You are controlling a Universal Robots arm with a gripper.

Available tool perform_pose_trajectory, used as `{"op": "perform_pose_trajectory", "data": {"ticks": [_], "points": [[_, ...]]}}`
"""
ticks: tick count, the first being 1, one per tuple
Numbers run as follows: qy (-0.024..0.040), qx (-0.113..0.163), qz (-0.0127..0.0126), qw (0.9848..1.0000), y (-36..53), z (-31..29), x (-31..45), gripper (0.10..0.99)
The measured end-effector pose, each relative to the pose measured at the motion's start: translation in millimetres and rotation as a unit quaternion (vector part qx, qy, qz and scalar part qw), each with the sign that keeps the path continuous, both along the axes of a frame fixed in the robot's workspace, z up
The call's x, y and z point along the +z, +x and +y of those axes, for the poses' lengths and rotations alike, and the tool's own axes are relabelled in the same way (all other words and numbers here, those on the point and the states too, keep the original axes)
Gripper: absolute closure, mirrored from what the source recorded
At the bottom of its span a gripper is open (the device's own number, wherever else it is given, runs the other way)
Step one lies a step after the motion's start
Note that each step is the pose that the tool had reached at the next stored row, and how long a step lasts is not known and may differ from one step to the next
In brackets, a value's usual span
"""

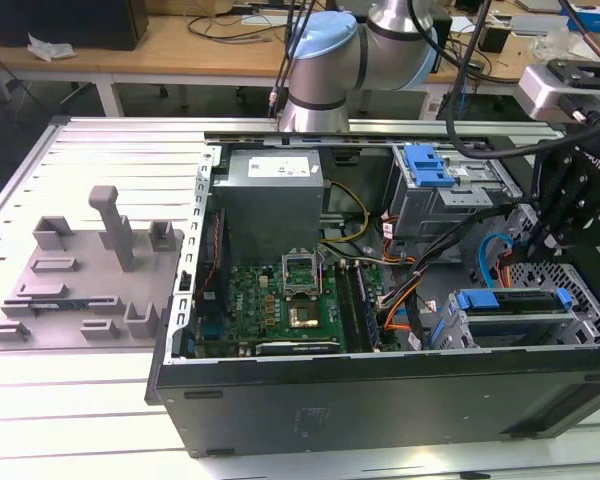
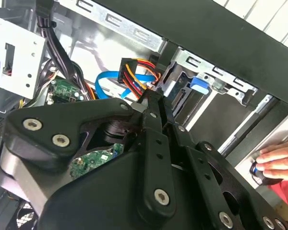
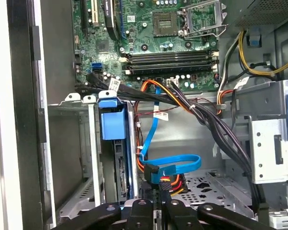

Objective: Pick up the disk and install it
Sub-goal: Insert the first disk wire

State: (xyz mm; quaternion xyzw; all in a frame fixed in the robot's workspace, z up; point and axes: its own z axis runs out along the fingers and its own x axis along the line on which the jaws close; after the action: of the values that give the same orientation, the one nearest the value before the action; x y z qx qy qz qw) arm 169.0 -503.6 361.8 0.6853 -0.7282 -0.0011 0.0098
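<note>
The disk (image 1: 505,300), in its blue carrier, sits slotted in the metal drive cage (image 1: 570,318) at the front corner of the open computer case, on the exterior view's right. In the first wrist view the disk's blue carrier (image 3: 110,122) stands on edge in the cage, with the dark drive edge below it. My black gripper (image 1: 552,225) hangs inside the case just behind that cage. Its fingers (image 3: 140,207) are right at a black connector with coloured wires (image 3: 167,181) and a blue flat cable (image 3: 180,165). I cannot tell whether anything is pinched.
A person's hand (image 2: 278,160) rests at the case's outer edge. Thick black cable bundles (image 3: 211,122) cross the case beside the motherboard (image 1: 280,300). A second blue-topped bay (image 1: 427,165) and the power supply (image 1: 270,200) stand at the back. A grey fixture (image 1: 80,275) lies on the table left of the case.
</note>
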Motion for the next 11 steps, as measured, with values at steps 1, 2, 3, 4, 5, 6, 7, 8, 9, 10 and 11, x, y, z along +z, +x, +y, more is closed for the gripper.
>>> {"op": "perform_pose_trajectory", "data": {"ticks": [1, 2, 3, 4, 5, 6, 7, 8, 9, 10, 11], "points": [[0.0007, 0.002, 0.0, 1.0, -0.1, 0.0, -0.1, 0.922], [0.0013, 0.004, 0.0, 1.0, -0.4, 0.0, -0.2, 0.922], [0.0014, 0.007, 0.0, 1.0, -0.6, -0.1, -0.2, 0.922], [0.0014, 0.009, 0.0, 1.0, -0.9, -0.2, -0.2, 0.922], [0.0013, 0.01, 0.0, 0.9999, -1.3, -0.2, -0.2, 0.922], [0.0014, 0.012, 0.0, 0.9999, -1.5, -0.2, -0.2, 0.922], [0.0014, 0.014, -0.0001, 0.9999, -1.5, -0.1, -0.2, 0.922], [0.0014, 0.015, -0.0001, 0.9999, -1.6, -0.1, -0.2, 0.922], [0.0013, 0.015, -0.0001, 0.9999, -1.6, -0.1, -0.2, 0.922], [0.0014, 0.015, -0.0001, 0.9999, -1.6, -0.1, -0.2, 0.922], [0.0013, 0.015, -0.0001, 0.9999, -1.6, -0.1, -0.2, 0.922]]}}
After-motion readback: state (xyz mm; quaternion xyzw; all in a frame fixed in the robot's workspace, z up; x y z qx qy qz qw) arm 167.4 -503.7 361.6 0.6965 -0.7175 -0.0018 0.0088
